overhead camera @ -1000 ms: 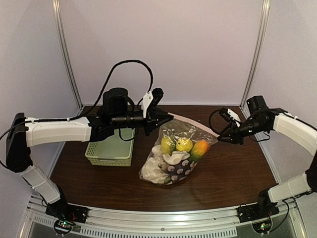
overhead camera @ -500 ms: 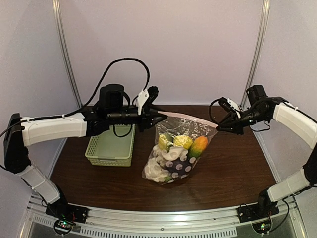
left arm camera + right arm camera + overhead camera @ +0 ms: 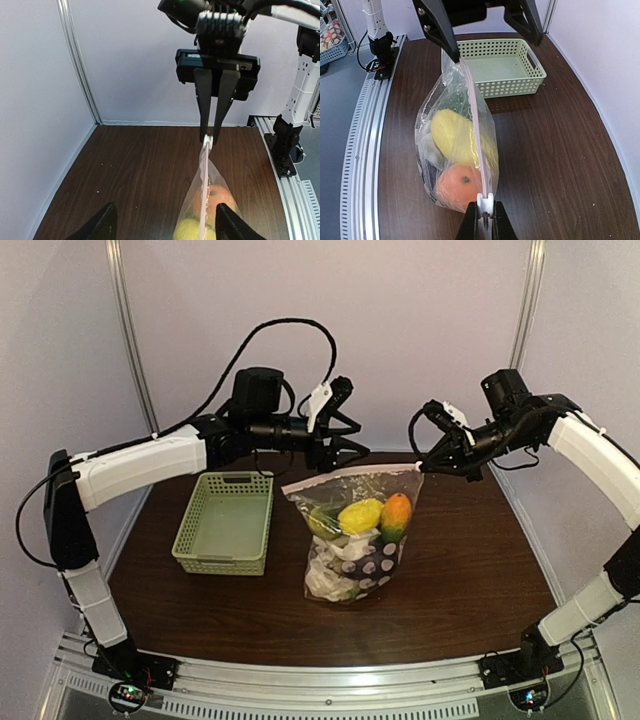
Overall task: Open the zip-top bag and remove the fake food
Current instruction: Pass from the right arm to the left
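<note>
The zip-top bag [image 3: 352, 540] hangs upright over the table, its pale zip strip [image 3: 474, 115] stretched along the top. My right gripper [image 3: 484, 220] is shut on the white slider [image 3: 485, 201] at the strip's right end. My left gripper [image 3: 356, 446] is open above the strip's left half. In the left wrist view the strip [image 3: 203, 200] runs between its spread fingers [image 3: 105, 222]. The fake food fills the bag: a yellow piece [image 3: 358, 515], an orange one [image 3: 396, 511], a green one [image 3: 322, 521] and whitish lumps [image 3: 325, 580].
A pale green lattice basket [image 3: 225, 523] stands on the brown table [image 3: 470, 570] left of the bag. Pale walls close in the back and sides. A metal rail [image 3: 320, 682] with both arm bases runs along the near edge.
The left gripper has opened and let go of the bag's left corner. Both arms have risen. The right gripper has stayed closed on the slider, and the bag now hangs upright from it.
</note>
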`<action>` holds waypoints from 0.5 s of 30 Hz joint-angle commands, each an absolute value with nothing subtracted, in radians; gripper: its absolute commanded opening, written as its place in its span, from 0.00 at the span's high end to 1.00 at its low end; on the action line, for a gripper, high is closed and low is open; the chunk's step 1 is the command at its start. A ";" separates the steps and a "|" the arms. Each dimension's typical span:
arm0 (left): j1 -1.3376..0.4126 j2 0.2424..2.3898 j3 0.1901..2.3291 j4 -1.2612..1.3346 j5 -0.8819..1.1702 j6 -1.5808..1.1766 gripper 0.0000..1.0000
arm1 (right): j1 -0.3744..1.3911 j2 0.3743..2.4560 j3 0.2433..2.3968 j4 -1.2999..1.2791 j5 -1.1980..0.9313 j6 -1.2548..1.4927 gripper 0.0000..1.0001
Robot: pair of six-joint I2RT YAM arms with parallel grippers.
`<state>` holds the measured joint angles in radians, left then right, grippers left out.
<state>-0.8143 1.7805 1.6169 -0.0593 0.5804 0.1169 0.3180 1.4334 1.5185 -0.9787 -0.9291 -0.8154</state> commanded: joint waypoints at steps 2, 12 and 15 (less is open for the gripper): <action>-0.807 1.883 1.722 -0.198 0.719 0.146 0.31 | 0.394 1.452 1.571 -0.980 -0.893 -0.770 1.00; -0.817 1.914 1.721 -0.255 0.756 0.116 0.55 | 0.412 1.465 1.594 -0.946 -0.913 -0.714 1.00; -0.821 1.928 1.748 -0.301 0.751 0.122 0.70 | 0.417 1.479 1.600 -0.937 -0.922 -0.700 1.00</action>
